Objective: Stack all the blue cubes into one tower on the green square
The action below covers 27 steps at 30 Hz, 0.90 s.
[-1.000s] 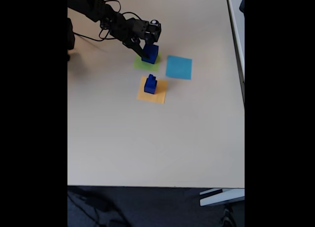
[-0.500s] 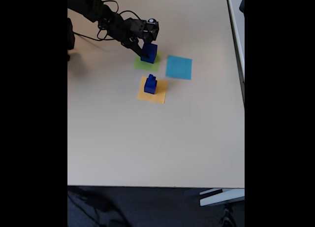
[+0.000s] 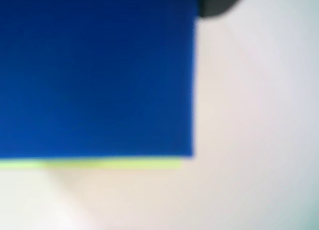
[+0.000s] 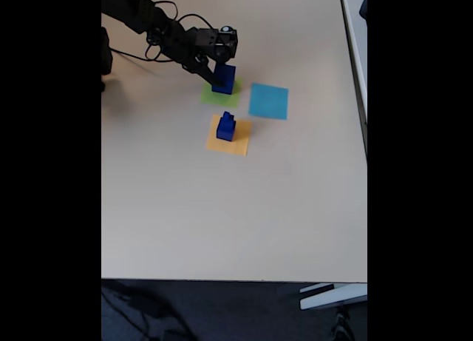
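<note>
In the fixed view my gripper [image 4: 221, 79] reaches in from the top left and is closed around a large blue cube [image 4: 228, 84], which stands on the green square [image 4: 219, 98]. The wrist view is very close and blurred. There the blue cube [image 3: 94, 73] takes up the upper left, with a strip of the green square [image 3: 99, 163] under its lower edge. A dark finger [image 3: 219, 1] sits against the cube's top right corner. Two smaller blue cubes [image 4: 225, 126] are stacked on the orange-yellow square [image 4: 238, 143].
A cyan paper square [image 4: 268, 100] lies just right of the green one. Black cables [image 4: 159, 49] trail behind the arm at the top left. The pale table [image 4: 222, 223] reaches its front edge low in the fixed view and its right edge near a white object [image 4: 332, 295].
The gripper and the large cube stayed nearly in place over the green square, only turning slightly. The stack on the orange-yellow square has not moved.
</note>
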Tool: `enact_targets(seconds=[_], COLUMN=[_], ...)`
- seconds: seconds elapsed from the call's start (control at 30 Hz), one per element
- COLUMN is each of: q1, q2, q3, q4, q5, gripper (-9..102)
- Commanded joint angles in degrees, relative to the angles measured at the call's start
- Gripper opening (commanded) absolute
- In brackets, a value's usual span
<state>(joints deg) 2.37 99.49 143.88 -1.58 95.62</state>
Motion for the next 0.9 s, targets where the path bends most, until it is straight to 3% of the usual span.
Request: enact_targets(seconds=[0.0,0.33,0.5,0.63,0.87], q1=[1.05,1.14,1.14,0.97,0.79], q2=[2.02,2.11,2.11,2.11,1.67], q3=[0.09,-0.18,-0.26,-0.79,-2.55], q4=[0.79,0.44,0.18,0.18,0.18], q5=[-1.05,-0.97,-1.05,-1.23,-1.67], gripper=[18,21,34,37,38])
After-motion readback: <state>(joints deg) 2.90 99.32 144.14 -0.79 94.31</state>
